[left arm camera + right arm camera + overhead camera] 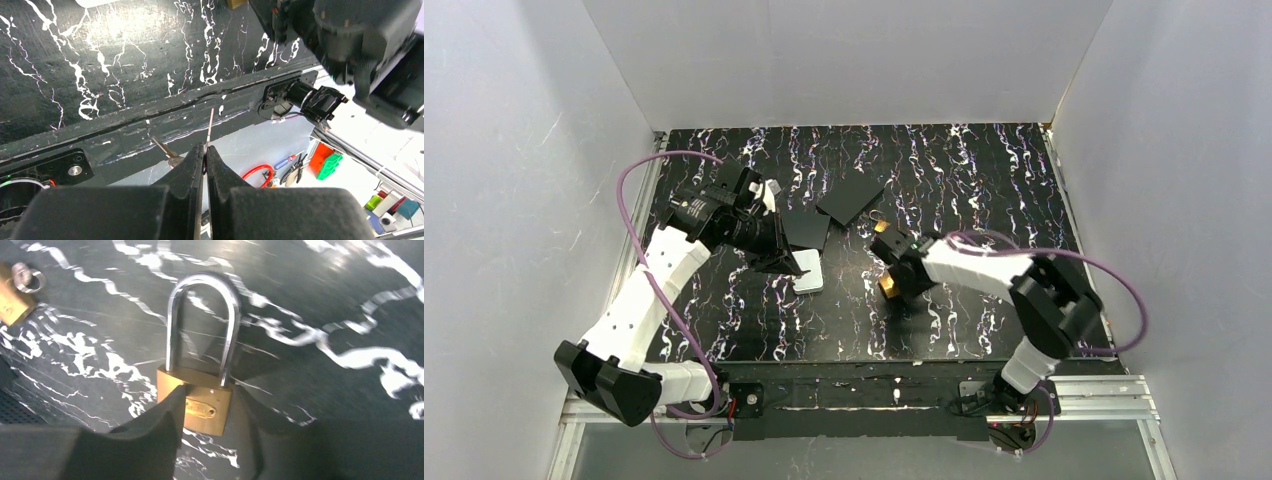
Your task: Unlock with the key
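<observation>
My right gripper (212,412) is part open over the brass body of a padlock (200,407). Its silver shackle (202,315) is closed and points away over the black marbled mat. My left gripper (205,150) is shut on a thin key (210,125), seen edge-on and pointing forward. A second key (165,150) hangs beside its left finger. In the top view the left gripper (786,262) is left of the right gripper (900,266). Brass shows at both ends of the right gripper (890,286) (886,229); I cannot tell there which is this padlock.
A second small brass padlock (11,302) with a ring (26,279) lies further off on the mat. Flat black cards (852,197) (806,228) and a pale tile (809,280) lie mid-table. White walls enclose the table on three sides. The left wrist view looks past the table's front rail (150,130).
</observation>
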`<state>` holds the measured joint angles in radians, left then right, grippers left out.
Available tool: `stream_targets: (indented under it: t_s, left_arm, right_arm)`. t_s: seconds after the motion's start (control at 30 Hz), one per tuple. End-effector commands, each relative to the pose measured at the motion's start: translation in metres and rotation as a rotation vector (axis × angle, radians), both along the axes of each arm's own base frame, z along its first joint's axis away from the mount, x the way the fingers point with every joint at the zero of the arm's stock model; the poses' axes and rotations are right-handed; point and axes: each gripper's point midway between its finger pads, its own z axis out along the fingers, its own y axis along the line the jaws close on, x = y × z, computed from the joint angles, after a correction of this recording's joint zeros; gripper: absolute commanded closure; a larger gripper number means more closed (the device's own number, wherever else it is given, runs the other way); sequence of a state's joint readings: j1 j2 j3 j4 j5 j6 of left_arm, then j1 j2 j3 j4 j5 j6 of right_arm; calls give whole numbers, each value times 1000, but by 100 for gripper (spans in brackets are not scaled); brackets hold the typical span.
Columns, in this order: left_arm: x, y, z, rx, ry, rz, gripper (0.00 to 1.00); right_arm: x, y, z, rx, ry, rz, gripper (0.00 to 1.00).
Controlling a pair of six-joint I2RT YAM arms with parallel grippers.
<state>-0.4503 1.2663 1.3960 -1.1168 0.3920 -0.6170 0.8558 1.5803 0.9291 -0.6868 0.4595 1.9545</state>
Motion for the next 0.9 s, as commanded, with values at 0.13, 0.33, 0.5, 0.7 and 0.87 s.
stream_targets:
  t_s: [0.13, 0.33, 0.5, 0.7, 0.87]
  left_arm:
    - [-5, 10, 22, -24, -61, 36, 100]
    - [-4, 10, 25, -30, -72, 64, 100]
    - [-2, 9, 25, -51, -83, 81, 100]
    - [-3, 9, 26, -59, -92, 84, 100]
    - [-6, 10, 26, -57, -99, 71, 100]
  right_arm:
    - [59, 18, 26, -327, -2, 539, 48]
    - [54, 19, 41, -275, 27, 596, 9]
    - [64, 32, 58, -194, -7, 605, 3]
    - [67, 40, 46, -129, 70, 595, 3]
    - [70, 50, 33, -126, 128, 592, 4]
